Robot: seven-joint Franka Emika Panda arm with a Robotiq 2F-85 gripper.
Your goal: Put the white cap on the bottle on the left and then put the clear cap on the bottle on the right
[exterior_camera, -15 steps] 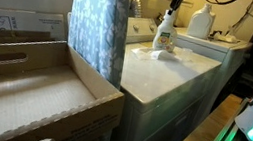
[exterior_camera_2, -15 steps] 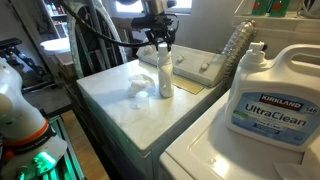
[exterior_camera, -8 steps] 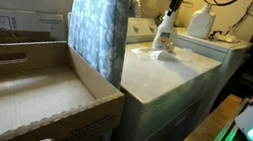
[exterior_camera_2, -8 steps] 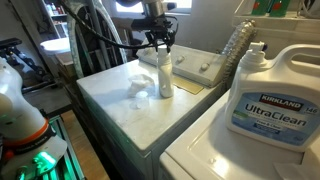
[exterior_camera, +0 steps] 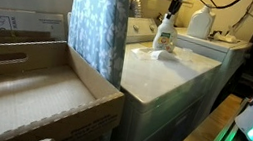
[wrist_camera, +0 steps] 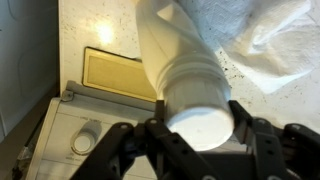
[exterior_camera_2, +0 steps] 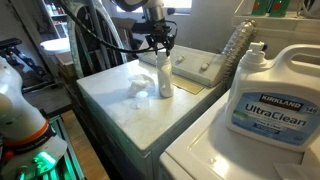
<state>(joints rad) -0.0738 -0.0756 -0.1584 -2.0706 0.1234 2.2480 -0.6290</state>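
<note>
A white bottle (exterior_camera_2: 164, 78) stands upright on the white washer top (exterior_camera_2: 110, 105); it also shows in an exterior view (exterior_camera: 164, 34). The white cap (wrist_camera: 200, 120) sits on the bottle's neck. My gripper (wrist_camera: 197, 112) is straight above the bottle in both exterior views (exterior_camera_2: 160, 42) (exterior_camera: 177, 3). Its two fingers rest against either side of the white cap. I see a small clear cap on the washer top and no second open bottle.
A crumpled white paper towel (exterior_camera_2: 137, 84) lies beside the bottle. A large Kirkland UltraClean jug (exterior_camera_2: 272, 90) stands on the neighbouring machine, also seen at the back (exterior_camera: 202, 21). A washer control panel (exterior_camera_2: 200, 66) is behind the bottle. Cardboard boxes (exterior_camera: 23, 85) and a curtain (exterior_camera: 98, 26) are close by.
My gripper and arm have shifted very slightly downward over the bottle. The bottle and the paper towel have not moved.
</note>
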